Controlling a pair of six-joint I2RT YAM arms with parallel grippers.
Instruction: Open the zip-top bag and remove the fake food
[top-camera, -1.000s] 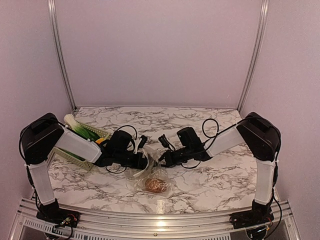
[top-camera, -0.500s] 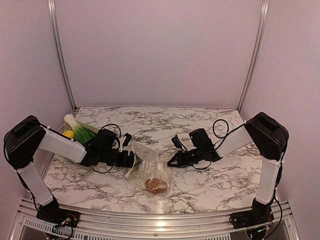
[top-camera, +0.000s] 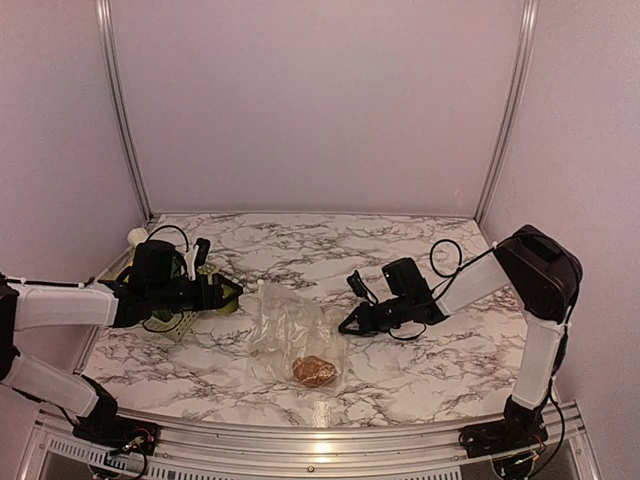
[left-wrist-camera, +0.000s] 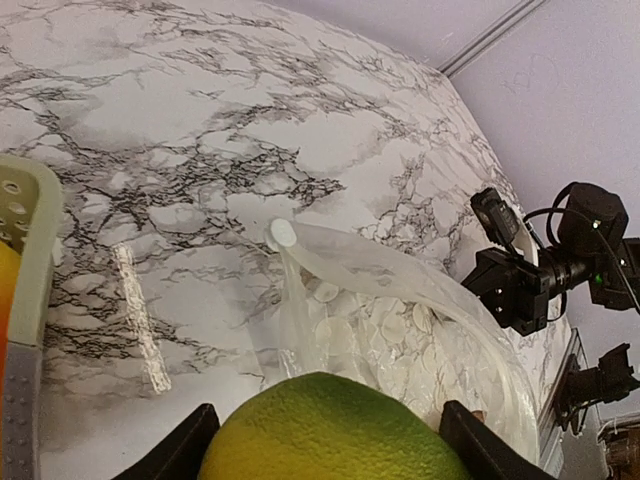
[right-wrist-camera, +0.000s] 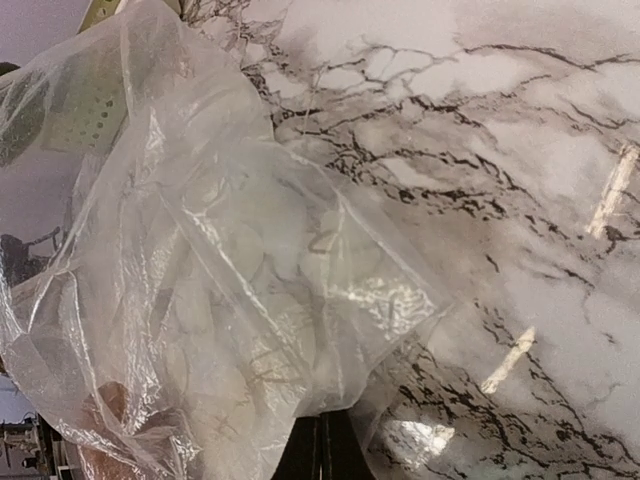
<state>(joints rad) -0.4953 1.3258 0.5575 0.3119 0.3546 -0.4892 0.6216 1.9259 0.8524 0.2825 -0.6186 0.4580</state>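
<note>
The zip-top bag lies mid-worktop, looking open, with 1 brown lump left inside. The right tool is clenched on the bag's edge. The left tool grasps a green toy fruit beside the basket. I'd judge it nearly done.

Zip-top bag holds brown lump; left hand grips green fruit.

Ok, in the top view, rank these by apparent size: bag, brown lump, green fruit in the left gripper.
1. bag, clearly largest.
2. brown lump, inside it.
3. green fruit. It looks smaller, but the left gripper hides part of it, so 2 versus 3 is unsure.
</note>
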